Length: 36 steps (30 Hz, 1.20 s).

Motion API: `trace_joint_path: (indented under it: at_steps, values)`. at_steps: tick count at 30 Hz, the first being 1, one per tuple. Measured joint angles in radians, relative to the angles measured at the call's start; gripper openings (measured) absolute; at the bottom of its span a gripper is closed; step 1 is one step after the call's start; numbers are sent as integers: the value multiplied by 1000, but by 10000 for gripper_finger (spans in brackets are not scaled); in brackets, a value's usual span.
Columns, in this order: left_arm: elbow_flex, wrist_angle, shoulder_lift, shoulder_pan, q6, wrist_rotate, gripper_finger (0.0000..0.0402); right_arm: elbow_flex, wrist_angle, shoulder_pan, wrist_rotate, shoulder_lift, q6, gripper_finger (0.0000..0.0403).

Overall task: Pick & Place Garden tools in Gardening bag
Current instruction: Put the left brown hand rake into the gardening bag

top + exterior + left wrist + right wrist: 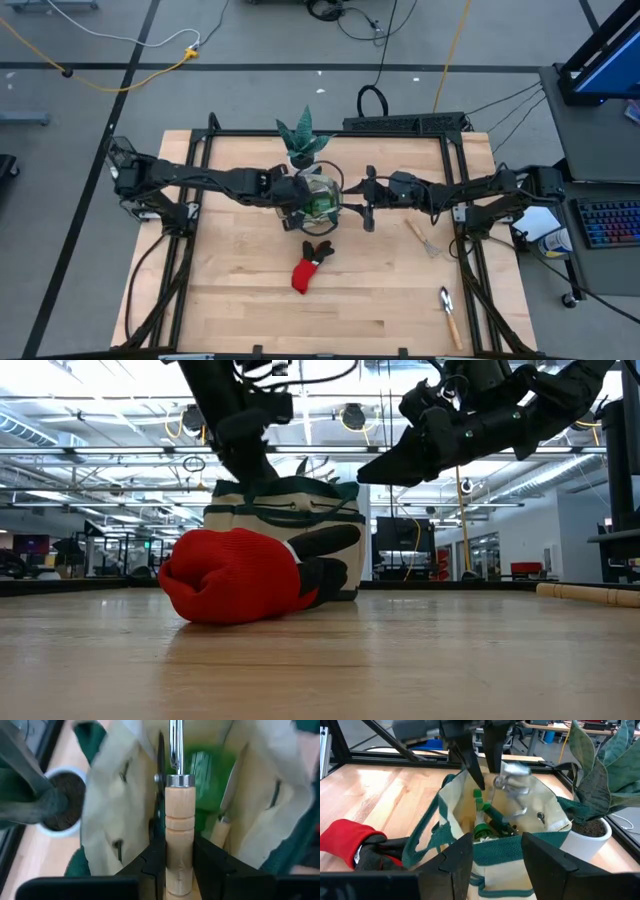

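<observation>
Looking straight down, the gardening bag sits mid-tabletop with the left pincer over its mouth and the right pincer at its 3 o'clock. The glove lies at the bag's 6 o'clock. Left wrist view: left pincer clenched on a wooden-handled tool, metal end down in the bag. Right wrist view: right pincer released, nothing in it, right at the bag rim.

Grey floor surrounds the wooden tabletop, crossed by dark tape lines and a yellow cable. A side desk carries a lit keyboard (monitor partly visible). Ceiling trusses and strip lights run overhead.
</observation>
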Motion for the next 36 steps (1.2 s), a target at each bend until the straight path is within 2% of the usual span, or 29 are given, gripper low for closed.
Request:
trace_joint_path:
  at_steps: [7,14,28,36]
  values:
    - [0,-116,33,14,-65,8,78,0,-5,0,0,0,0,156]
    - [2,-90,79,49,-14,46,77,0,3,0,0,0,0,155]
    - [3,-25,147,138,84,212,84,0,17,0,-1,0,0,155]
    - [4,-11,162,149,93,208,85,0,2,0,-2,0,0,155]
